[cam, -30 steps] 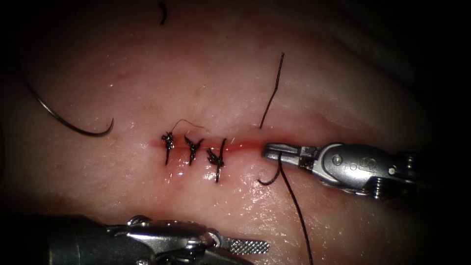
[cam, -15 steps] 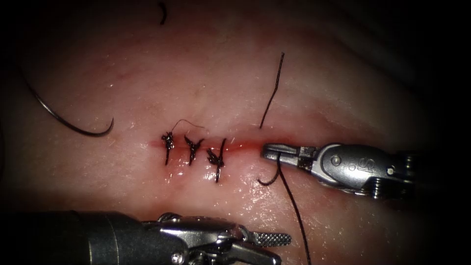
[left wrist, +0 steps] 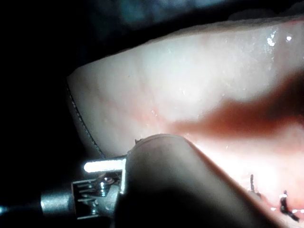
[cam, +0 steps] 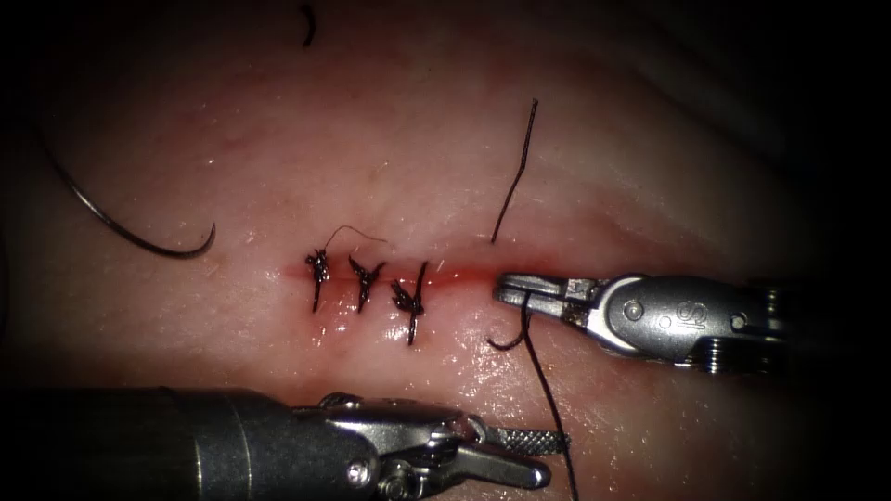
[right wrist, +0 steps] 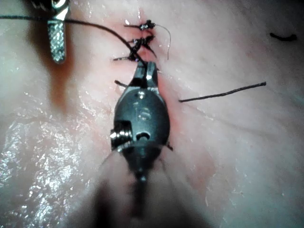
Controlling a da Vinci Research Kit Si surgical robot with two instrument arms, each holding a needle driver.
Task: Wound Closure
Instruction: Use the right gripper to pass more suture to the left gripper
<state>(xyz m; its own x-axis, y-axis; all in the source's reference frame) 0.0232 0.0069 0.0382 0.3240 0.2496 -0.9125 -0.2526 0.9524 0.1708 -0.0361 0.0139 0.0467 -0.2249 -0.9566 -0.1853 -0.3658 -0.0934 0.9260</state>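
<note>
Right now the right tool (cam: 506,289) lies over the right end of the cut (cam: 445,276), its jaws pressed together on the thread (cam: 548,390) just past the last of three knots (cam: 408,299). That dark thread crosses the jaws, curls into a small hook on the tissue (cam: 650,167) just beside them and then runs down toward the near edge of the picture. A second stretch of thread (cam: 516,172) rises from the cut on the far side and ends free on the tissue. In the right wrist view the same tool (right wrist: 145,76) points at the row of knots (right wrist: 137,45), with the thread (right wrist: 95,24) leading away past the other tool's ribbed jaw (right wrist: 57,40).

Meanwhile the left tool (cam: 538,455) sits low at the near side of the tissue, well apart from the cut; its jaws are spread, the ribbed one above and the smooth one below, and they hold nothing, though the tips reach close to the hanging thread. The curved needle (cam: 121,227) lies loose on top of the tissue far to the left of the cut, gripped by neither tool and not in the tissue. A short cut end of thread (cam: 307,25) rests near the far edge. Red fluid (cam: 459,275) marks the open part of the cut between the last knot and the right tool.
</note>
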